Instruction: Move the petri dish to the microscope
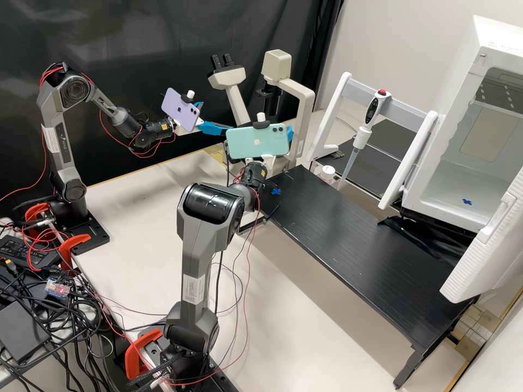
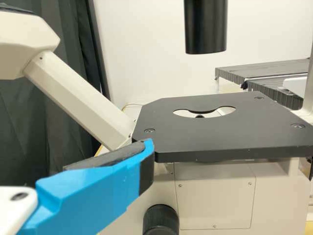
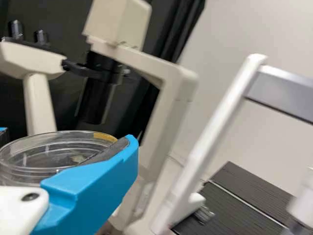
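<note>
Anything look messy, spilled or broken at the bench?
Yes, the cables: they lie in a loose tangle near a red clamp, some drooping, which looks untidy and might snag. I see no spill, and no crack in the petri dish.

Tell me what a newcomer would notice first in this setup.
Most likely the purple phone and mint-green phone mounted on the arms in the high view. Next, the clear petri dish held by the right gripper in the right wrist view, with the microscope beyond. Then perhaps the red button atop the pipette in the high view.
</note>
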You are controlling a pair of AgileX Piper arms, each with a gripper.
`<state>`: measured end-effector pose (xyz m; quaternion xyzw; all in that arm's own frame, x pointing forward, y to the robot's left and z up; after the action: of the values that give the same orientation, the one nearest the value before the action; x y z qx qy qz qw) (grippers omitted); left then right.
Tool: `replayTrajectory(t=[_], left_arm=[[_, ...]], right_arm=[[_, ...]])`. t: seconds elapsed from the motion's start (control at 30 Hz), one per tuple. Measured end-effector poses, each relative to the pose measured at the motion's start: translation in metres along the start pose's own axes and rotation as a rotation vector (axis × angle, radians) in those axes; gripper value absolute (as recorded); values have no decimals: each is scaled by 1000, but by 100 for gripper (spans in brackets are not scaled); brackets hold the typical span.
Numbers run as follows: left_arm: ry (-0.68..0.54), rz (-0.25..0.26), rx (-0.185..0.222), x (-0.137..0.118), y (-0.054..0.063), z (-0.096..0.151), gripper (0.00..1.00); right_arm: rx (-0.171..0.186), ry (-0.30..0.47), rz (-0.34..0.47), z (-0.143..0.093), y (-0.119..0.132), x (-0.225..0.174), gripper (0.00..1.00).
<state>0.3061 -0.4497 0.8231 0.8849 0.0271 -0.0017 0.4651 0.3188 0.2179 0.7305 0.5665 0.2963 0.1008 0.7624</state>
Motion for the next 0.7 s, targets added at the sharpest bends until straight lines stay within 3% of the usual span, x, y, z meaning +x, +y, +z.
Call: replayTrajectory(t=[0.4,0.7], left_arm=[[0,0,0,0,0,0,100],[0,0,0,0,0,0,100]], right_arm=[[38,-54,-156,-1,-43,49,0],[52,-67,-167,6,-57,75,0]])
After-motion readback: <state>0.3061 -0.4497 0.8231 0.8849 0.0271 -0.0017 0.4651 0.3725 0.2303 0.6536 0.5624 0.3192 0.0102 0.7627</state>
